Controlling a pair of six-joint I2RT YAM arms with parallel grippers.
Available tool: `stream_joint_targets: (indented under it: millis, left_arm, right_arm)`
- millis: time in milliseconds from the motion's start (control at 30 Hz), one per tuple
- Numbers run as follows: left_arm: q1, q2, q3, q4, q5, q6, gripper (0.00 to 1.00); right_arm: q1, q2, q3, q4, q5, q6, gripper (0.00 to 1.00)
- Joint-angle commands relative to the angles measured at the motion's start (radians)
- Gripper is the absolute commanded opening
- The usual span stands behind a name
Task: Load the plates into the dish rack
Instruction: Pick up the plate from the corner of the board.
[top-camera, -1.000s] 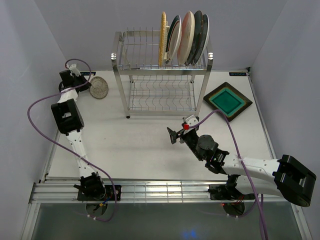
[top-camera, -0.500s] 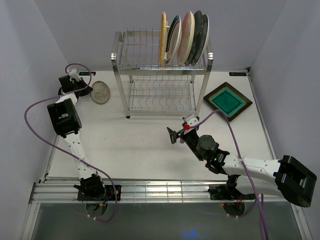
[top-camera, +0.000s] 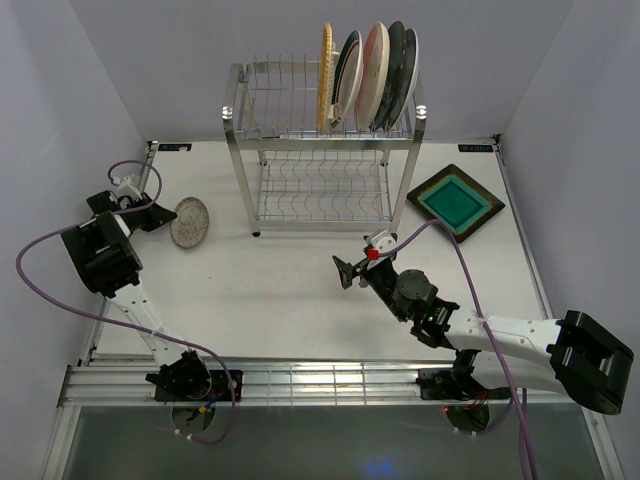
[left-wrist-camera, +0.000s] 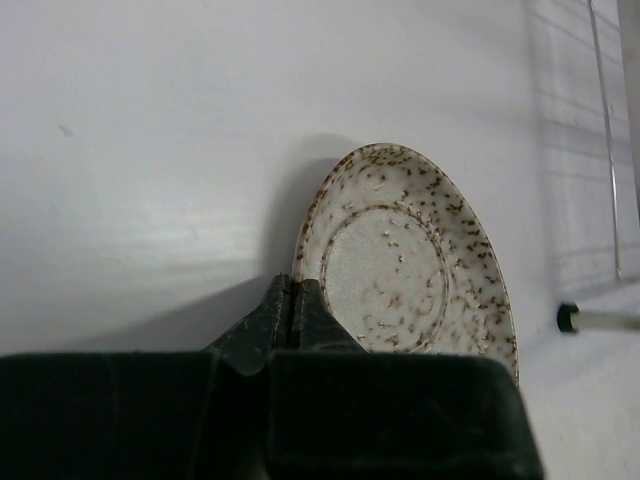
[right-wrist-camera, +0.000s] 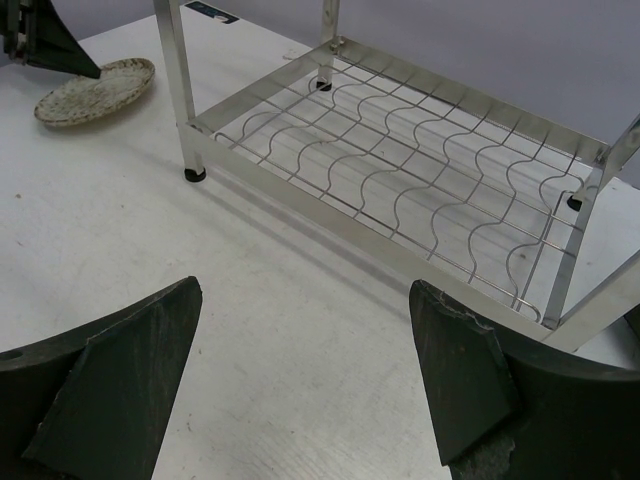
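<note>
Left gripper clamps the small speckled plate by its rim, left of the dish rack.
The gripper's body hides the plate's near edge, so whether it touches the table is unclear. Right gripper hangs wide apart before the rack; several overlapping plates stand in the top tier.

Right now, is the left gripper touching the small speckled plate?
Touching. The left wrist view shows the left gripper shut on the near rim of the speckled plate, with no gap between them.
</note>
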Motion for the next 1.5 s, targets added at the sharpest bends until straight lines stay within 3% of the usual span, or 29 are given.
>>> stream_joint_targets:
  millis: [0, 333, 767, 933, 1067, 1467]
  left_arm:
    - [0.003, -0.155, -0.150, -0.078, 0.150, 0.113, 0.00]
    - [0.016, -0.496, -0.412, -0.063, 0.361, 0.092, 0.00]
    - [0.014, -0.948, -0.615, 0.011, 0.411, 0.002, 0.00]
    - [0.008, -1.036, -0.701, 0.099, 0.454, -0.083, 0.00]
    - [-0.026, -1.082, -0.733, 0.100, 0.456, -0.061, 0.00]
    - [-0.049, -1.116, -0.784, 0.105, 0.480, -0.008, 0.00]
  right_arm:
    - [-0.003, -0.009, 0.029, 0.014, -0.009, 0.018, 0.90]
    - [-0.003, -0.023, 0.055, -0.040, -0.083, 0.044, 0.90]
    - [-0.003, 0.008, 0.098, -0.097, -0.195, 0.087, 0.90]
    - [-0.005, 0.005, 0.110, -0.108, -0.304, 0.113, 0.90]
    - [-0.005, 0.038, 0.150, -0.141, -0.436, 0.186, 0.91]
    - [-0.005, 0.167, 0.251, -0.109, -0.451, 0.626, 0.97]
